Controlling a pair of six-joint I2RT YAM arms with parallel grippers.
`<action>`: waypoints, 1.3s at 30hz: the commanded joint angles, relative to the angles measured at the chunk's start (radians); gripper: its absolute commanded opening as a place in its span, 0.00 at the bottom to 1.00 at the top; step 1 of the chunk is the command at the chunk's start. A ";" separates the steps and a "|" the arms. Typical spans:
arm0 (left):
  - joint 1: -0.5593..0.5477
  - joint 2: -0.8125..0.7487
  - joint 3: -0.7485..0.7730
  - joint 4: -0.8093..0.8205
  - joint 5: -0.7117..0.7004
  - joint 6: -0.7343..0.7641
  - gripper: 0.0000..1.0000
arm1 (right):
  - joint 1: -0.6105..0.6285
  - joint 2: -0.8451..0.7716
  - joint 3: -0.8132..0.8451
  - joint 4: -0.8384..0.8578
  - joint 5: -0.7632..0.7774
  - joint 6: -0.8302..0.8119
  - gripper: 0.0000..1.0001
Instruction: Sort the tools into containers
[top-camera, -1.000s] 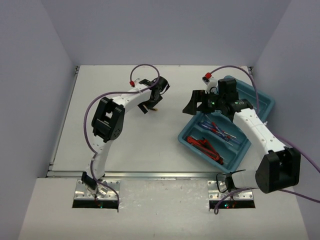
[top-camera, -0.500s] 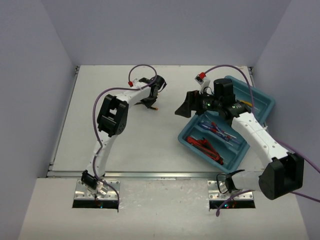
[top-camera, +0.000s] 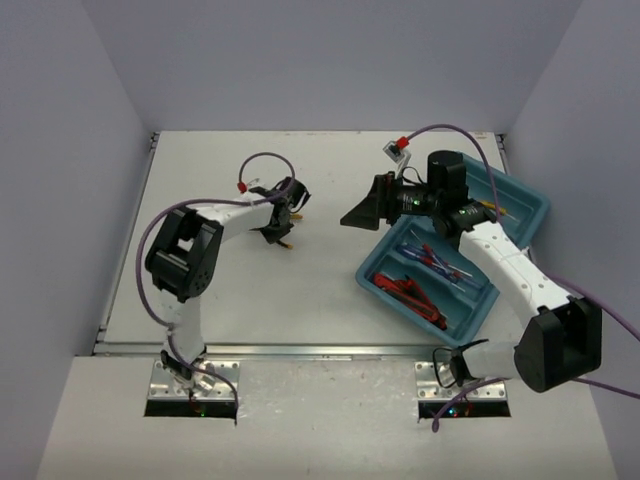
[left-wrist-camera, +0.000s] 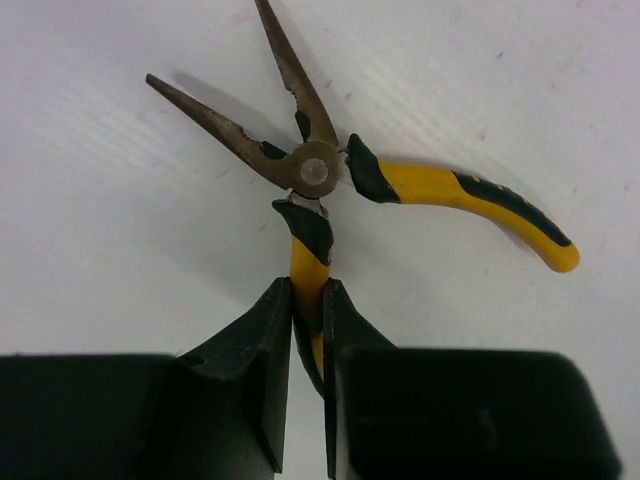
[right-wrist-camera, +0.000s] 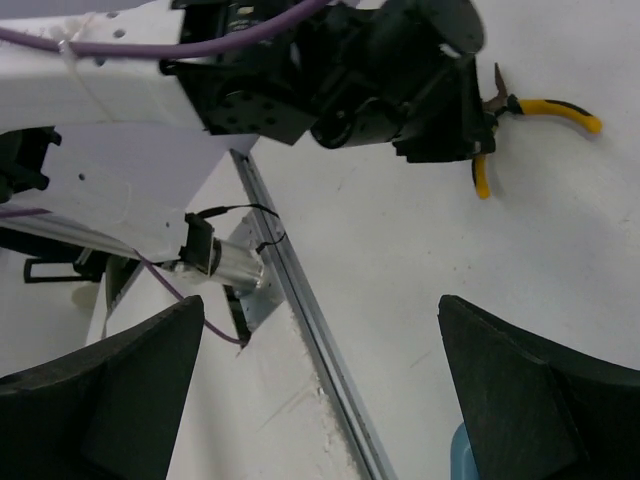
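Yellow-handled pliers (left-wrist-camera: 315, 172) lie on the white table with their long jaws spread. My left gripper (left-wrist-camera: 308, 300) is shut on one of the two handles; the other handle (left-wrist-camera: 480, 200) sticks out to the right. From above, the left gripper (top-camera: 278, 222) is left of centre, and only a bit of the pliers (top-camera: 287, 243) shows under it. The right gripper (top-camera: 362, 208) hangs open and empty left of the teal tray (top-camera: 530, 200), pointing at the left arm. Red-handled pliers (top-camera: 410, 290) and blue screwdrivers (top-camera: 430, 255) lie in separate compartments. The right wrist view shows the yellow pliers (right-wrist-camera: 545, 108) beneath the left gripper (right-wrist-camera: 430, 100).
The tray sits slantwise at the right of the table, under the right arm. A metal rail (right-wrist-camera: 300, 290) runs along the table's near edge, with the left arm's base (top-camera: 190, 385) on the near side of it. Purple cables loop above both arms.
The left gripper has shut on a pliers handle and moved left and nearer. The right gripper, still open, has swung left, off the tray.
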 joint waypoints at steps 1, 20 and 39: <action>-0.020 -0.373 -0.254 0.439 -0.037 0.242 0.00 | -0.002 0.090 0.132 -0.016 0.002 0.026 0.99; -0.144 -0.954 -0.850 1.219 0.344 0.674 0.00 | 0.126 0.606 0.736 -0.502 0.131 -0.045 0.75; -0.188 -0.909 -0.808 1.254 0.397 0.704 0.38 | 0.202 0.583 0.530 -0.161 0.001 0.132 0.00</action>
